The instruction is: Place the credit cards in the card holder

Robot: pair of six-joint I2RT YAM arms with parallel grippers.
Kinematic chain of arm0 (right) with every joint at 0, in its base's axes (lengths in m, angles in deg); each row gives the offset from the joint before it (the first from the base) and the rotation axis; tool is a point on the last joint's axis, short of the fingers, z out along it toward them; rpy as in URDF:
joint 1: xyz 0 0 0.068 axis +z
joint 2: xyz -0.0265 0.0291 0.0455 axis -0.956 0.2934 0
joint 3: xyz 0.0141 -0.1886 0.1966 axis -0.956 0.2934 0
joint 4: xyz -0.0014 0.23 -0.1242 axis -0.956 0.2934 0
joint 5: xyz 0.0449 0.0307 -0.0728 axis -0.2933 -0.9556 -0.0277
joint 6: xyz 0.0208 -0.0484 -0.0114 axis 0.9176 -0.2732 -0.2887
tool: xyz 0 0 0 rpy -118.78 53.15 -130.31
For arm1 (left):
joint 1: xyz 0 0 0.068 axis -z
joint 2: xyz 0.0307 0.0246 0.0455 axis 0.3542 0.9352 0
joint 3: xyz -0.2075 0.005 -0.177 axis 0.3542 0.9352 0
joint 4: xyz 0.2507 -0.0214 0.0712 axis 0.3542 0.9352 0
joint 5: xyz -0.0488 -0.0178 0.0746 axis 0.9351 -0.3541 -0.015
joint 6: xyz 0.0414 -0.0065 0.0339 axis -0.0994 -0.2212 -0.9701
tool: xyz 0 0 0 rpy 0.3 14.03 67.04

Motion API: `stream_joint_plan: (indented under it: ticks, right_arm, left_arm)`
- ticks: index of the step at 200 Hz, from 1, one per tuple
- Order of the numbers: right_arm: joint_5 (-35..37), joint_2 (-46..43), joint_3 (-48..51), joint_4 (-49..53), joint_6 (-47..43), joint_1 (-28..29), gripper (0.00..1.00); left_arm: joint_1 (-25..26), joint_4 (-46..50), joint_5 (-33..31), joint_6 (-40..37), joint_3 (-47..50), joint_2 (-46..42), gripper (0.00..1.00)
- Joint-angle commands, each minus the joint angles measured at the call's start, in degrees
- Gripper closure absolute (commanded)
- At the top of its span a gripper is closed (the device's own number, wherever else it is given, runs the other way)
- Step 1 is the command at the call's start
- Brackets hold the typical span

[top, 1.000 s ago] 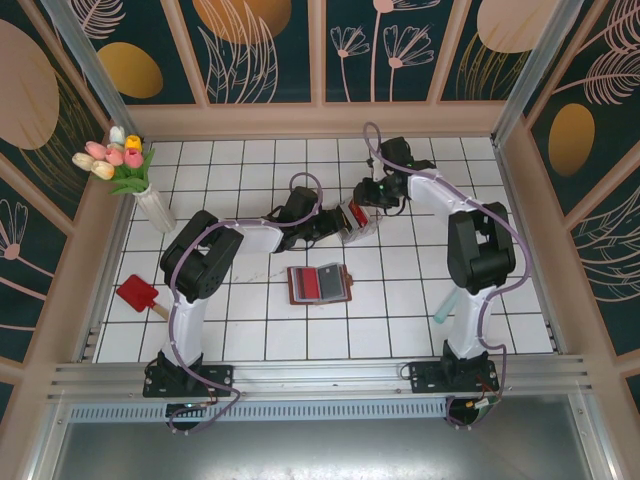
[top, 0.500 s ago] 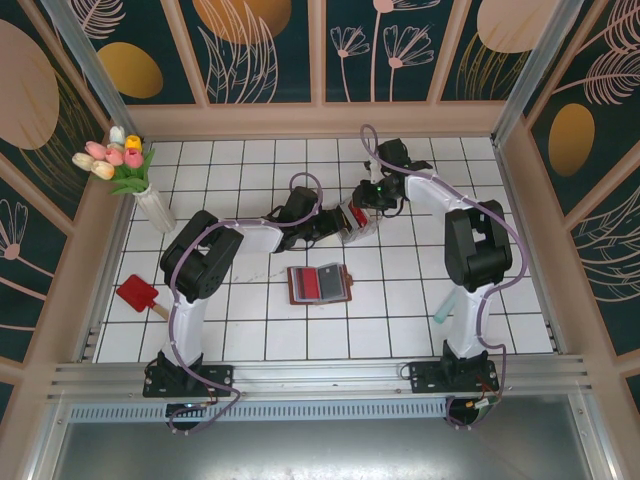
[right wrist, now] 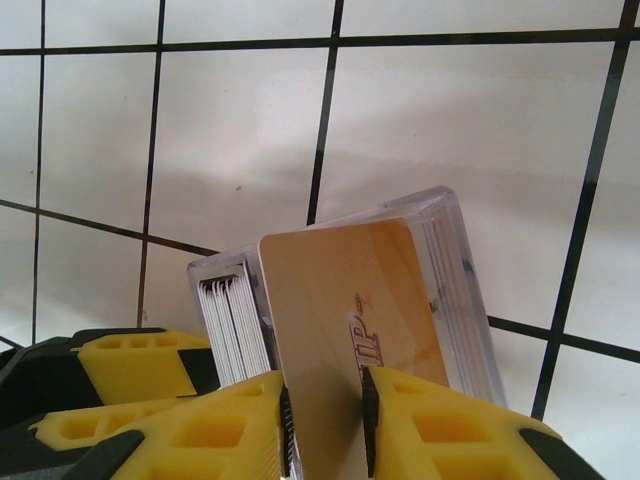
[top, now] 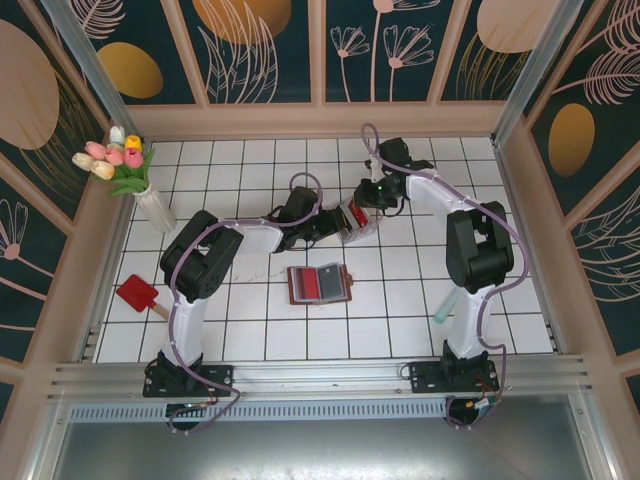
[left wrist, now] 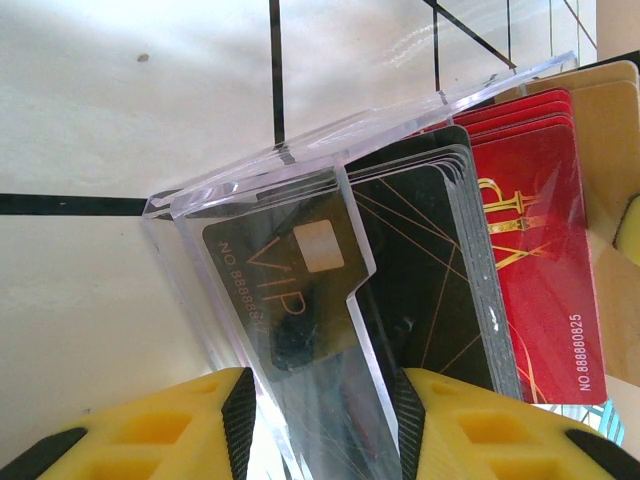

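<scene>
Nearest the arm bases, the card holder point(top: 320, 283) lies open on the table point(top: 400, 320) — no gripper near it.

Just beyond it, the left gripper point(left wrist: 325, 405) is clamped on a clear case point(left wrist: 250, 200) stacked with black and red credit cards point(left wrist: 530, 230). Farther back, the right gripper point(right wrist: 325, 425) has narrowed over the last second but does not yet grip the tan card point(right wrist: 340, 320) standing at the case's end — yellow pads still apart. The pick is not made yet; the card must next be gripped, drawn free and carried back toward the holder's slots.
</scene>
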Motion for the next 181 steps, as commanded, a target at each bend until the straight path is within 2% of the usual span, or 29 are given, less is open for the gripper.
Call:
stream_joint_plan:
  ticks: [1, 91, 151, 181]
  right_arm:
    - [-1.7, -2.5, -1.3, 1.4, 0.0, 0.5, 0.73]
    - [-2.3, -2.9, -1.2, 1.6, 0.0, 0.4, 0.74]
    - [-2.2, -3.4, -1.0, 1.9, 0.1, 0.0, 0.71]
    - [-2.6, -3.3, -0.9, 1.7, 0.1, -0.1, 0.73]
  left_arm:
    - [0.0, 4.2, 0.0, -1.2, 1.3, 0.9, 0.57]
    - [-0.1, 4.5, 0.1, -1.2, 1.1, 1.1, 0.57]
    - [-0.1, 4.6, 0.0, -1.4, 1.0, 1.1, 0.57]
    - [-0.1, 4.6, 0.1, -1.3, 0.8, 1.3, 0.57]
